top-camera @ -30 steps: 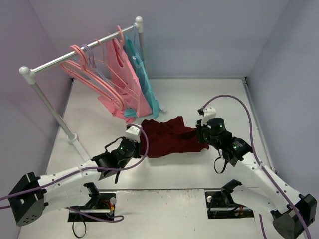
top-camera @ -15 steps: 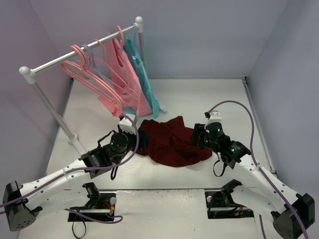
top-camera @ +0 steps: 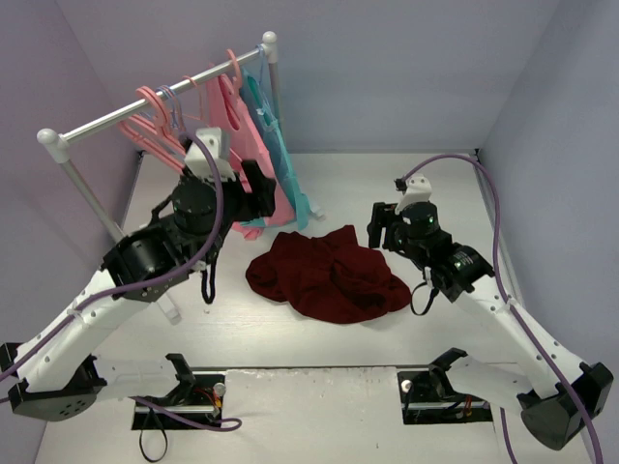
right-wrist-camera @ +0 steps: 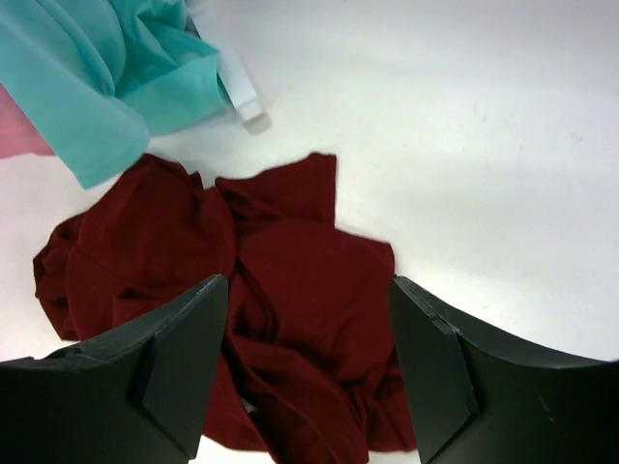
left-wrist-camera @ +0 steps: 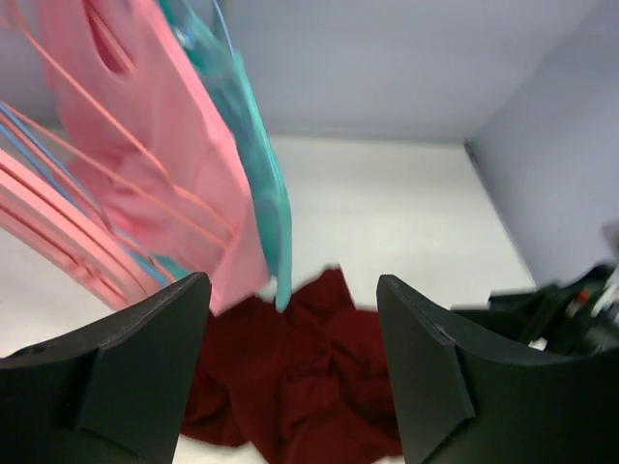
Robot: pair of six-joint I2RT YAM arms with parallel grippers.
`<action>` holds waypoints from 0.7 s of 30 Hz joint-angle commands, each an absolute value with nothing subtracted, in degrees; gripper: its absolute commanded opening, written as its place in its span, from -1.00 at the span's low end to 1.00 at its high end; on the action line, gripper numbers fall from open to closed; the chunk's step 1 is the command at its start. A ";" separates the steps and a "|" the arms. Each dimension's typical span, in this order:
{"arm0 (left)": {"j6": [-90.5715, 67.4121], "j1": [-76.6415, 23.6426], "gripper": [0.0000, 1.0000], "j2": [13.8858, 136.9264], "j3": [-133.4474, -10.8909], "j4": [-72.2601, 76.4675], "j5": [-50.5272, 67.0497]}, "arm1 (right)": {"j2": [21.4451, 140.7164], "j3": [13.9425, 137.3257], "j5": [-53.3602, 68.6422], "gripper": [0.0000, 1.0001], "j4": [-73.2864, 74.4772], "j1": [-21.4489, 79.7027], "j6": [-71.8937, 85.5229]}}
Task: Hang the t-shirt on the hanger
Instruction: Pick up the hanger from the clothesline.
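Note:
The dark maroon t-shirt [top-camera: 324, 275] lies crumpled in a heap on the white table, held by neither arm. It also fills the lower middle of both wrist views, t-shirt [left-wrist-camera: 290, 387] and t-shirt [right-wrist-camera: 290, 319]. My left gripper [top-camera: 254, 190] is raised beside the rack, open, with nothing between its fingers; left gripper [left-wrist-camera: 290, 290] looks nearly level past the hanging garments. My right gripper [top-camera: 377, 228] hovers open well above the shirt's right edge; right gripper [right-wrist-camera: 308, 290] is empty. The salmon-pink hanger [top-camera: 155, 126] hangs among several alike on the rail's left part, and the hanger [left-wrist-camera: 58, 251] shows at the left.
The clothes rack's rail [top-camera: 106, 121] runs from the left post to the back post [top-camera: 272, 68]. A pink garment [top-camera: 237, 135] and a teal garment [top-camera: 282, 169] hang from it, reaching the table just behind the shirt. Walls close in at the left, back and right.
Both grippers have opened and let go of the t-shirt, which dropped into a heap. The left arm rose and swung back toward the rack. The right gripper lifted a little.

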State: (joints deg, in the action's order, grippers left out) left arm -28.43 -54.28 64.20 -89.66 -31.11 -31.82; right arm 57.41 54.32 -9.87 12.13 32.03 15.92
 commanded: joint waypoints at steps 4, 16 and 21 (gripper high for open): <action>-22.88 -50.81 0.30 75.24 -105.35 -33.62 -44.01 | 61.71 58.62 -8.53 0.28 9.23 32.61 12.35; -26.81 -34.66 0.29 78.92 -106.53 -33.66 -40.79 | 59.68 55.29 -5.10 0.32 9.06 32.70 11.69; -26.75 -32.40 0.30 78.74 -105.01 -33.86 -41.03 | 59.78 54.79 -4.03 0.33 8.88 32.70 11.23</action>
State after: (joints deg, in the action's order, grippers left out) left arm -26.10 -33.92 80.99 -105.34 -35.76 -40.53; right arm 60.66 55.02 -5.30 11.52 32.34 12.30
